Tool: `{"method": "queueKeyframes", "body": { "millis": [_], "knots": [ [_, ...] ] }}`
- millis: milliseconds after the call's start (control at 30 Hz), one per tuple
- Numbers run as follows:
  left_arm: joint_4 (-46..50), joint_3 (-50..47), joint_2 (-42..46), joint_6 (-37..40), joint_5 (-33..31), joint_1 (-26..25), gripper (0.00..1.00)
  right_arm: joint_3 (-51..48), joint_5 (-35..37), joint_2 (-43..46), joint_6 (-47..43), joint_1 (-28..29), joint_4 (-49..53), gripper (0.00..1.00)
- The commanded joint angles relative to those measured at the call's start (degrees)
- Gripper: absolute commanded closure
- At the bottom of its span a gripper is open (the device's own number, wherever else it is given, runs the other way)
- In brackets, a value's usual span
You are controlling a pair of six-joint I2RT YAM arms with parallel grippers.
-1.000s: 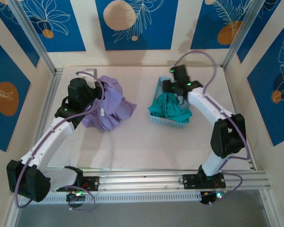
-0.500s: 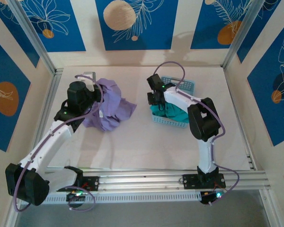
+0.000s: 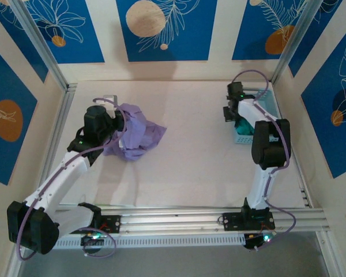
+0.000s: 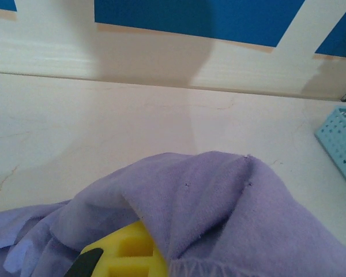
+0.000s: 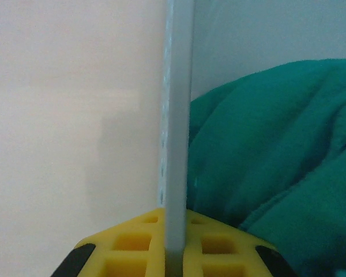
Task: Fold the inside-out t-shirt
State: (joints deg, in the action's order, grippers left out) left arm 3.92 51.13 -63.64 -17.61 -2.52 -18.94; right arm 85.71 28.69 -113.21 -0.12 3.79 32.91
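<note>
The inside-out t-shirt (image 3: 141, 135) is a crumpled lavender heap at the table's left. My left gripper (image 3: 120, 123) is shut on a fold of it at the heap's left side. In the left wrist view the t-shirt (image 4: 230, 213) drapes over my yellow finger (image 4: 124, 251), hiding the tips. My right gripper (image 3: 235, 114) is at the far right, shut on the thin wall (image 5: 177, 115) of a light blue basket (image 3: 242, 138). That wall stands pinched between the yellow fingers (image 5: 132, 242) of the right gripper (image 5: 176, 245).
A teal-green garment (image 3: 246, 124) fills the basket, seen close beside the gripped wall as teal cloth (image 5: 271, 150). The basket sits near the right frame post (image 3: 288, 52). The basket's corner (image 4: 340, 147) shows at right in the left wrist view.
The right gripper has closed on the basket wall and pulled the basket with the teal garment from the table's middle to the far right. The left gripper stays shut on the t-shirt.
</note>
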Motion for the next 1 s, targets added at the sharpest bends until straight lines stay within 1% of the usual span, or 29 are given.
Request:
{"method": "queueKeyframes", "body": {
  "millis": [0, 133, 233, 267, 333, 367, 400, 433, 500, 567, 633, 700, 767, 800, 867, 967],
  "knots": [
    [-1.26, -1.37, 0.97, -1.18, 1.74, -0.22, 1.00, 4.41, 2.92, -3.03, -8.96, -3.13, -1.16, 0.94],
    [-1.62, -2.20, 0.03, -2.31, 3.34, -0.23, 1.00, 8.90, 4.69, -7.36, -14.33, -5.81, -3.02, 0.93],
    [-0.97, -1.81, -0.98, -3.00, 4.98, -0.38, 1.00, 12.93, 8.50, -10.60, -17.29, -7.82, -2.60, 0.89],
    [-0.49, -1.46, -1.21, -3.18, 5.56, -0.39, 1.00, 14.34, 9.45, -10.92, -17.39, -8.55, -1.76, 0.85],
    [0.27, -0.77, -1.56, -3.30, 6.33, -0.49, 1.00, 15.46, 9.32, -9.15, -15.90, -8.90, -0.49, 0.73],
    [0.38, -0.45, -1.66, -3.46, 6.60, -0.65, 1.00, 15.12, 7.94, -7.00, -14.80, -8.51, -0.38, 0.63],
    [0.38, -0.04, -1.76, -3.70, 7.08, -0.83, 1.00, 14.24, 6.58, -4.31, -13.60, -7.50, -0.55, 0.56],
    [0.30, 0.31, -1.91, -3.92, 7.54, -1.07, 1.00, 13.15, 4.74, -1.52, -12.42, -6.36, -0.85, 0.51],
    [0.38, 1.14, -1.94, -4.27, 8.78, -1.83, 1.00, 8.50, -2.61, 6.04, -10.08, -2.49, -3.27, 0.42],
    [0.62, 1.64, -1.86, -4.53, 9.20, -2.53, 1.00, 1.92, -9.81, 13.82, -8.23, 2.97, -7.28, 0.36],
    [0.66, 1.73, -1.54, -4.71, 9.07, -2.90, 1.00, -5.47, -20.42, 20.71, -5.94, 8.90, -12.18, 0.32],
    [0.56, 1.68, -1.15, -4.78, 8.68, -3.17, 1.00, -13.78, -30.99, 26.27, -2.96, 15.49, -19.79, 0.29],
    [1.11, 1.85, -0.85, -4.55, 8.48, -3.25, 1.00, -19.79, -38.76, 28.65, 0.81, 21.02, -26.81, 0.27],
    [1.49, 1.95, -0.71, -4.45, 8.57, -3.29, 1.00, -22.04, -43.04, 28.83, 3.31, 23.13, -30.61, 0.26],
    [1.79, 1.98, -0.29, -4.37, 8.76, -3.30, 1.00, -24.89, -48.97, 27.76, 7.49, 26.70, -37.32, 0.25],
    [1.88, 1.71, 0.33, -4.54, 9.02, -3.48, 1.00, -25.82, -52.06, 23.90, 11.03, 31.21, -45.34, 0.23]
  ]
}}
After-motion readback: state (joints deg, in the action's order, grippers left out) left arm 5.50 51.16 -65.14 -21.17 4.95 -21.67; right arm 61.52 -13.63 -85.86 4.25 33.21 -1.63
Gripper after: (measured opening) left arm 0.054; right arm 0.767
